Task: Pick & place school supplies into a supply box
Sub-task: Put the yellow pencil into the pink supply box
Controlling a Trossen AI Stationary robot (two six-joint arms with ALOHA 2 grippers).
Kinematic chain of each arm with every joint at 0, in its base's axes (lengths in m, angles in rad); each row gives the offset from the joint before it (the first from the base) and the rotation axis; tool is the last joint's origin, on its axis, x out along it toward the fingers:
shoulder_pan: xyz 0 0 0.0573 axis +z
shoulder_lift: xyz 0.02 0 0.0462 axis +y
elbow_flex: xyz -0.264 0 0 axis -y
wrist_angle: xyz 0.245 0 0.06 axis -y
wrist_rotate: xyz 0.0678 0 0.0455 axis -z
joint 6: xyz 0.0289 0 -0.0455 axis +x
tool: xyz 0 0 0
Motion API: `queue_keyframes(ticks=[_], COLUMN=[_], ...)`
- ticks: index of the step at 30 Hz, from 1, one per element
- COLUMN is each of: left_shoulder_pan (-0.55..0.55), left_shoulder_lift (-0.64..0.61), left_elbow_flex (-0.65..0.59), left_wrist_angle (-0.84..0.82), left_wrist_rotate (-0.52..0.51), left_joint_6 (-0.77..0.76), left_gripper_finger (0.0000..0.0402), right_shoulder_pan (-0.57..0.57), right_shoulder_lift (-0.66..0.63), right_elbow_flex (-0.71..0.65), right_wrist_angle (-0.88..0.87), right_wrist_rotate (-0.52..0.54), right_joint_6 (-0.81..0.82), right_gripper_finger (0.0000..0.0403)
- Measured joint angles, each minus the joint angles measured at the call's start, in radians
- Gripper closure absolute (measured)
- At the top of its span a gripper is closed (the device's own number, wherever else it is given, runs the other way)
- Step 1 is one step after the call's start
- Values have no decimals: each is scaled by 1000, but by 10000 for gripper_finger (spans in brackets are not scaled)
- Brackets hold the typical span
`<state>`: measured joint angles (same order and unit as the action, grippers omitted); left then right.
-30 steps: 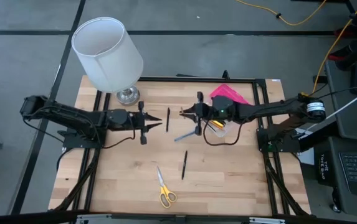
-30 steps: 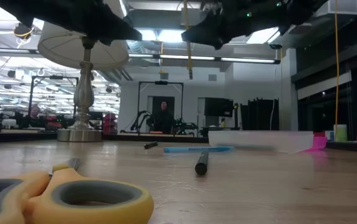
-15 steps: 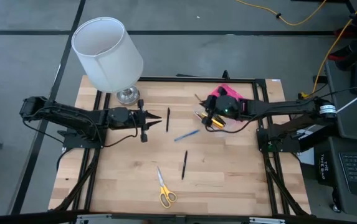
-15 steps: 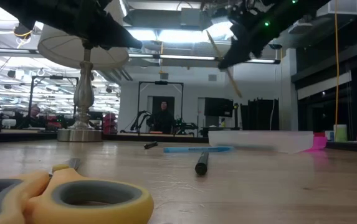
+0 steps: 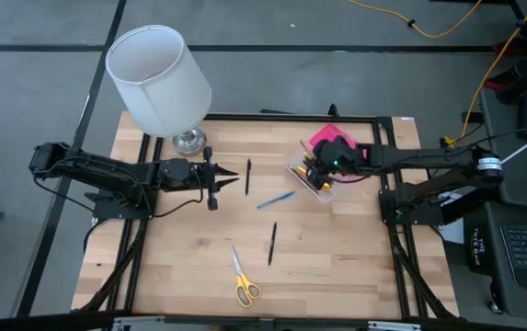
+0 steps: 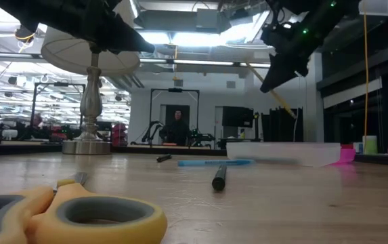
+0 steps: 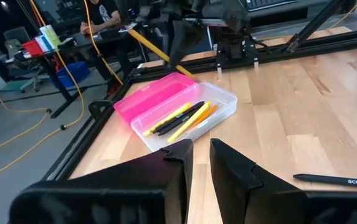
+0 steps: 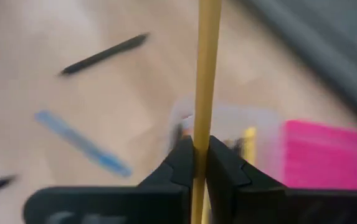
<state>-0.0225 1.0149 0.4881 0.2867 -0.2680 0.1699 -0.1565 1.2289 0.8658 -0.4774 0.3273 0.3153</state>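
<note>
You are partway through: several yellow, black and orange pens and pencils are already lying in the clear base of the supply box (image 7: 184, 115), its pink lid hinged open beside it. Still waiting on the table (image 5: 337, 276) are a blue pen (image 5: 275, 199), two black pens (image 5: 248, 176) (image 5: 271, 244) and the yellow-handled scissors (image 5: 244, 280) near the front edge. Your right gripper (image 8: 200, 163) is hanging over the box, fingers pinching a yellow pencil (image 8: 205, 68) that is slanting down toward it, not yet released. Your left gripper (image 7: 201, 163) is waiting left of centre, fingers nearly together with a narrow gap, holding nothing.
</note>
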Motion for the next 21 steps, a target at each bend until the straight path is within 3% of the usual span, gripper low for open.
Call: queue_keyframes(ticks=[4,13,21], left_shoulder_pan=[-2,-3,-2], left_shoulder_lift=[0,0,0], left_elbow_flex=[0,0,0], left_wrist_angle=[0,0,1], left_wrist_rotate=[0,0,0], left_joint_6=[0,0,0], left_gripper_finger=[354,354,350], right_shoulder_pan=[-63,-177,-188], right_shoulder_lift=[2,7,62], right_elbow_flex=[0,2,90], right_wrist_angle=[-8,-72,-237], right_wrist_rotate=[-146,-218,-236], right_joint_6=[-2,-2,36], right_gripper_finger=[377,377,377])
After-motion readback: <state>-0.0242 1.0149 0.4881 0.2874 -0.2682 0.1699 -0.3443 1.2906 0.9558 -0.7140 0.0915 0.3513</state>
